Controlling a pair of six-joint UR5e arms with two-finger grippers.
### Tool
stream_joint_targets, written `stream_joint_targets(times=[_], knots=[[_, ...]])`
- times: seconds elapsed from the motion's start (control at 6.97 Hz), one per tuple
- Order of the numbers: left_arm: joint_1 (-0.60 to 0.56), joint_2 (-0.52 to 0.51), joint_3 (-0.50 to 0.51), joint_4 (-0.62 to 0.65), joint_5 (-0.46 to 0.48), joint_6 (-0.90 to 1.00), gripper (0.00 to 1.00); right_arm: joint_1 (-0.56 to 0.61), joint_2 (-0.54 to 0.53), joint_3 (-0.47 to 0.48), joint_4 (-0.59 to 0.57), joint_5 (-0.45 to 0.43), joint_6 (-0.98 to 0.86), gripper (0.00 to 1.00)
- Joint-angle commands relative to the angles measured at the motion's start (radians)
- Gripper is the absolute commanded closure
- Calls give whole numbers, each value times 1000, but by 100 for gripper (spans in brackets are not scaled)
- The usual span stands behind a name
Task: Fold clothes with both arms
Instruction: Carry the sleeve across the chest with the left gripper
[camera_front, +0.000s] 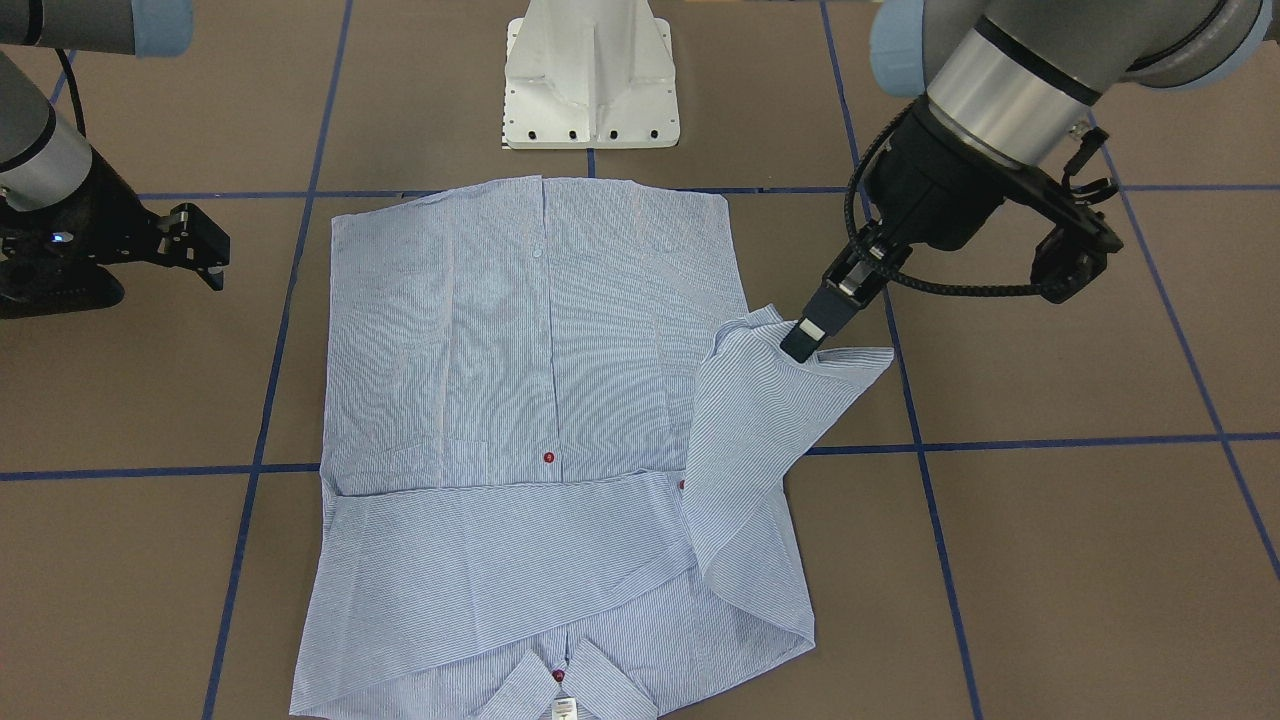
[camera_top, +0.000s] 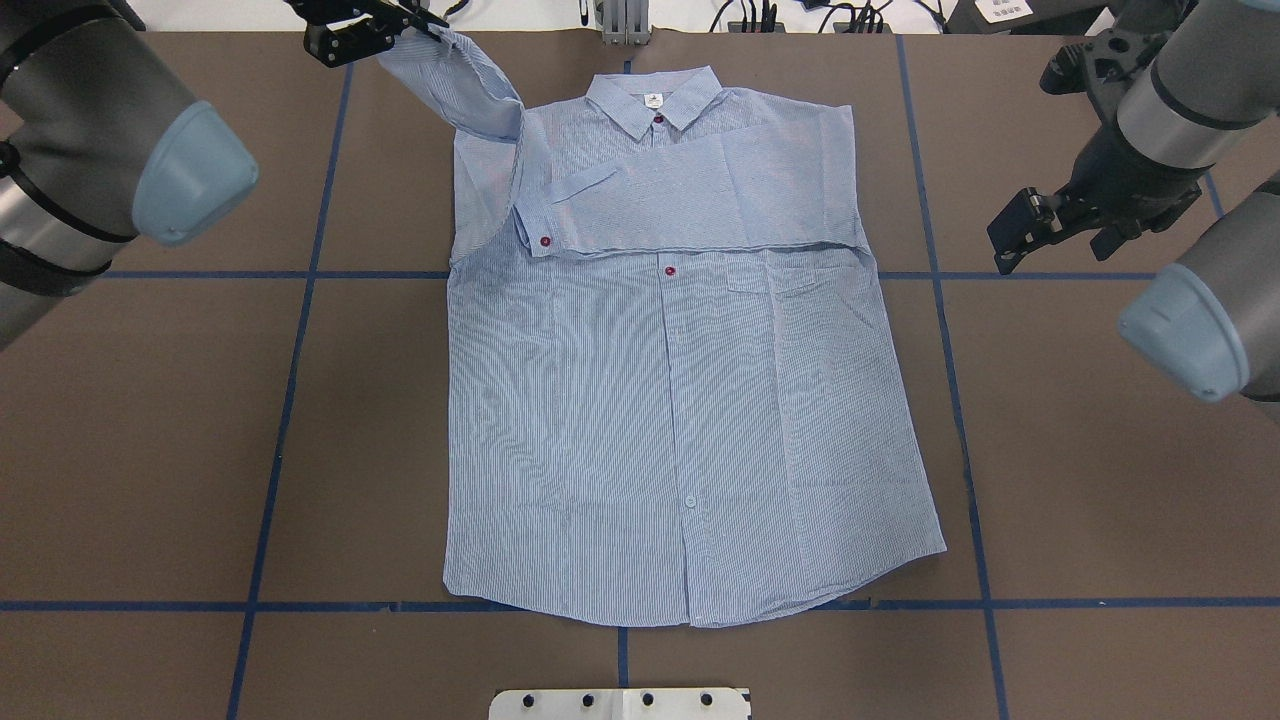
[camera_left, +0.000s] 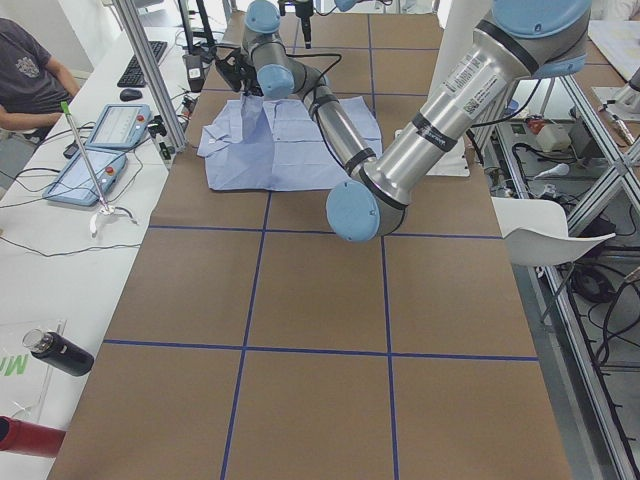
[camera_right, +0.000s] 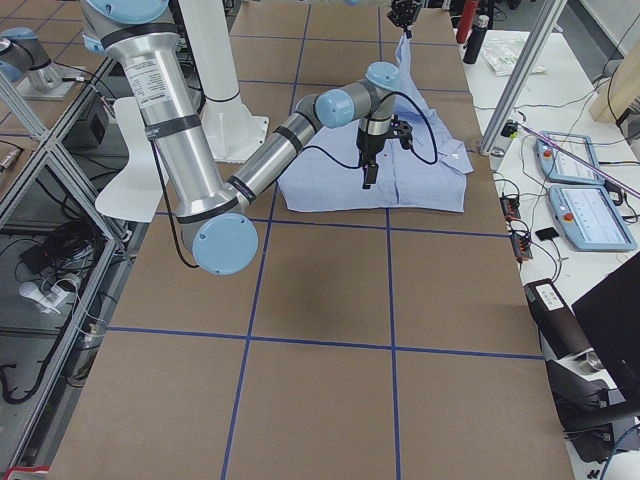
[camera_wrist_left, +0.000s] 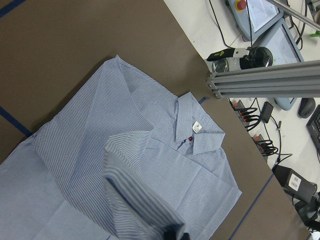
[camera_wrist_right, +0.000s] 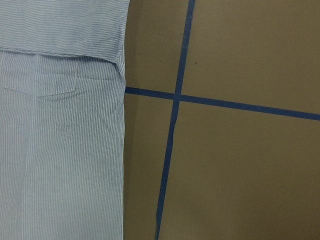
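The brown table (camera_top: 150, 450) carries the shirt (camera_top: 680, 420) flat and front-up, its long axis running straight away from the robot, with the hem nearest the white pedestal (camera_front: 590, 80), the collar (camera_top: 655, 100) toward the far edge, and one sleeve (camera_top: 700, 200) folded across the chest. The left gripper (camera_front: 805, 338) is clamped on the other sleeve (camera_front: 760, 420), holding it off the table beside the shoulder, while the right gripper (camera_top: 1060, 235) hovers off the opposite side, jaws apart and touching nothing. The front-facing view cuts off the collar, and the left wrist view shows the pinched cloth only as a blur.
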Motion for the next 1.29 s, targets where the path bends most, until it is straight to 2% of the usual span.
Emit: stream_joint_targets(times=[0.0, 0.29, 0.57, 0.72, 1.0, 1.15], knots=[[43, 4, 51, -149, 112, -208, 100, 0, 1, -1, 0, 0, 0, 0], [164, -4, 128, -250, 349, -311, 100, 0, 0, -1, 0, 0, 0, 0], [203, -7, 174, -298, 379, -338, 100, 0, 0, -1, 0, 0, 0, 0], [253, -7, 177, -309, 451, -323, 100, 0, 1, -2, 0, 0, 0, 0], [307, -27, 200, -318, 470, -225, 100, 0, 0, -4, 0, -2, 0, 0], [319, -80, 273, -359, 505, -215, 100, 0, -2, -7, 0, -2, 0, 0]])
